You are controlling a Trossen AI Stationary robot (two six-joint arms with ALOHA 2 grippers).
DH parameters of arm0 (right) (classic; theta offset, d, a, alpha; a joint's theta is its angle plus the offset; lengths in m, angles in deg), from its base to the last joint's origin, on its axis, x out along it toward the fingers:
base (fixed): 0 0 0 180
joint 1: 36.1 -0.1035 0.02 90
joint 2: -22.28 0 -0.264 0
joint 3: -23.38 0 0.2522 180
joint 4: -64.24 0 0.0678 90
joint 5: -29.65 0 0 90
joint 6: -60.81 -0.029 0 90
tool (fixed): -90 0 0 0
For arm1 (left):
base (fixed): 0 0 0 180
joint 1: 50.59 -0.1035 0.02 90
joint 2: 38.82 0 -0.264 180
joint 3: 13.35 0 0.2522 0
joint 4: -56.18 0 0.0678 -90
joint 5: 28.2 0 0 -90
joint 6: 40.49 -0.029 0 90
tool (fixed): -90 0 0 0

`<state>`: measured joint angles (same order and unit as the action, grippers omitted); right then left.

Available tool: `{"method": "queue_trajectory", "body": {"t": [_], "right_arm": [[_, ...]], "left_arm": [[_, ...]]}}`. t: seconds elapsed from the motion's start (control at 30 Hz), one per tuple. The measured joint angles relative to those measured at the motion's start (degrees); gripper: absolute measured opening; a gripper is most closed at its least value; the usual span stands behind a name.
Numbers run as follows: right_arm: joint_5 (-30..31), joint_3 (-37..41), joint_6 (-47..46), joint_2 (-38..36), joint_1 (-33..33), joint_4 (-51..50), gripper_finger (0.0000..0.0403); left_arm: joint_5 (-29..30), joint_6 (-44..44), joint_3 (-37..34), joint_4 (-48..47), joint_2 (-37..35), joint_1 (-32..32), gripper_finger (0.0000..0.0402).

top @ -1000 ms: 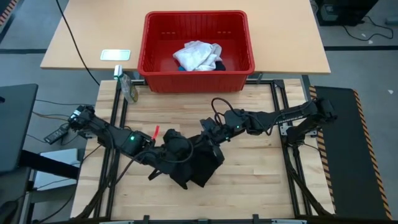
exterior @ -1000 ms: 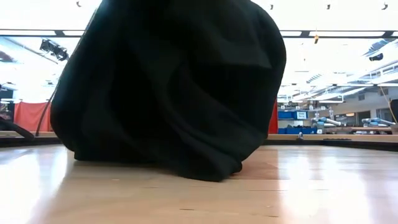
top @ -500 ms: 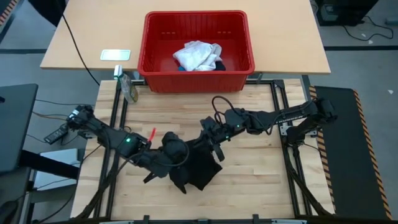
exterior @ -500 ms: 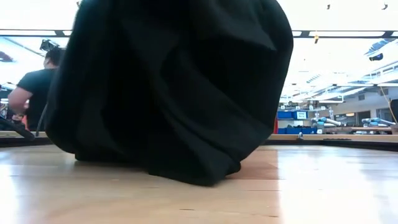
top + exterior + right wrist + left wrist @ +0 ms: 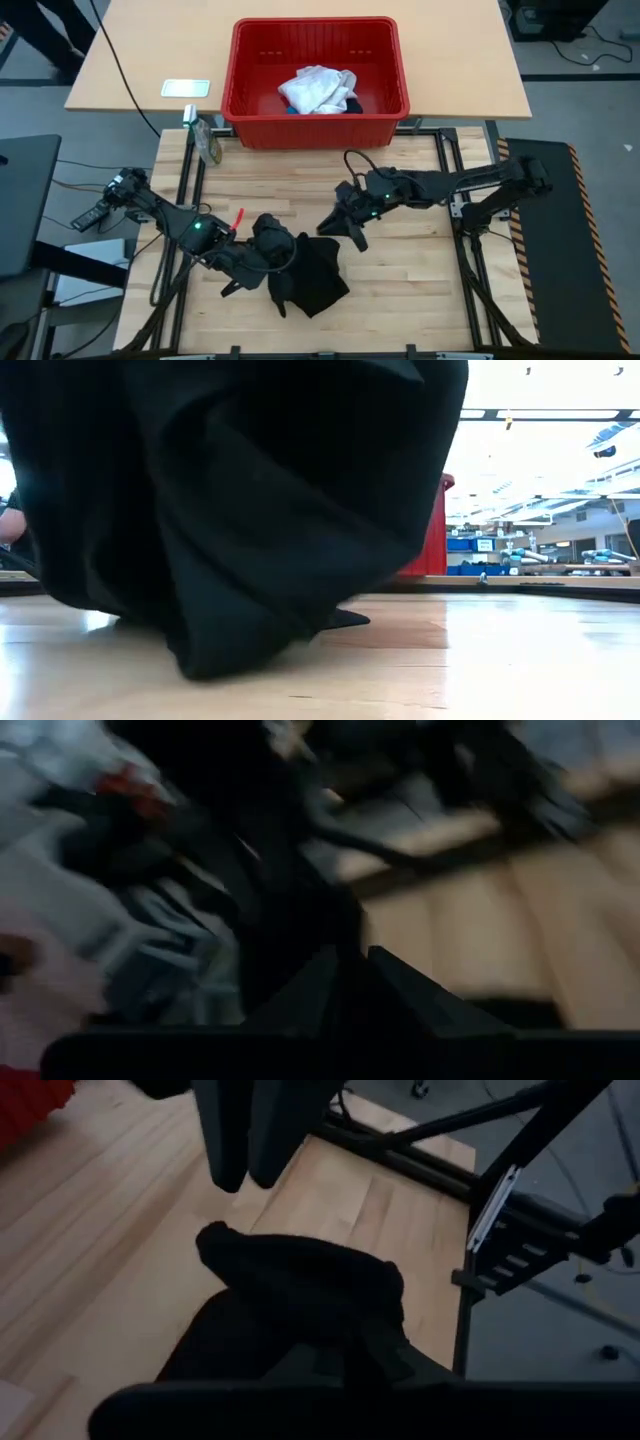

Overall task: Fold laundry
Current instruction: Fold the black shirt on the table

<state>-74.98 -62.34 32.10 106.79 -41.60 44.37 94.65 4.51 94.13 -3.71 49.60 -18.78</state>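
The large black shirt (image 5: 308, 278) is bunched up near the table's middle, toward the near edge. It fills most of the low view, where its lower end (image 5: 225, 660) rests on the wood. My left gripper (image 5: 270, 242) is shut on the shirt's upper part. My right gripper (image 5: 330, 226) hangs just right of the shirt and clear of it. Its fingers (image 5: 225, 1140) stand a little apart with nothing between them. A white garment (image 5: 318, 88) and a small blue piece (image 5: 290, 108) lie in the red basket (image 5: 240, 90). My left gripper holds a bunched fold of the black shirt at its upper end (image 5: 335, 1345), coming from the table's left and slanting down. My own fingers and the cloth hide the exact place of contact. The shirt hangs slack below the hold, its lower part on the table.
The red basket stands on the far tan table behind the work table. A white flat object (image 5: 186, 88) and a small bottle-like thing (image 5: 206, 142) lie at the far left. Bare wood shows on the table's right half (image 5: 410, 280). A person shows at the low view's left edge (image 5: 8, 525).
My right gripper has opened, let go of the black shirt and drawn back toward the table's right edge. My left gripper has pulled the shirt a little toward the left and near edges. The shirt now hangs from the left gripper alone and has sagged lower.
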Motion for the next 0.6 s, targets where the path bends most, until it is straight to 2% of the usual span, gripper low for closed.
{"method": "queue_trajectory", "body": {"t": [0.17,0.33,0.47,0.6], "right_arm": [[10.7,0.0,1.5,-4.9,-2.5,-18.5,0.0066],[19.7,0.0,1.2,-9.7,-7.1,-32.9,0.0066],[26.6,0.0,-1.4,-13.1,-11.0,-39.4,0.0066],[32.4,0.0,-1.5,-13.9,-13.8,-40.6,0.0065]], "left_arm": [[0.2,0.0,3.9,-3.7,-0.1,0.0,0.0000],[0.4,-2.1,7.4,-0.9,-0.1,0.0,0.0001],[0.4,-5.3,8.1,4.2,-0.1,-0.1,0.0001],[0.4,-9.7,8.1,9.0,-0.1,-0.1,0.0001]]}}
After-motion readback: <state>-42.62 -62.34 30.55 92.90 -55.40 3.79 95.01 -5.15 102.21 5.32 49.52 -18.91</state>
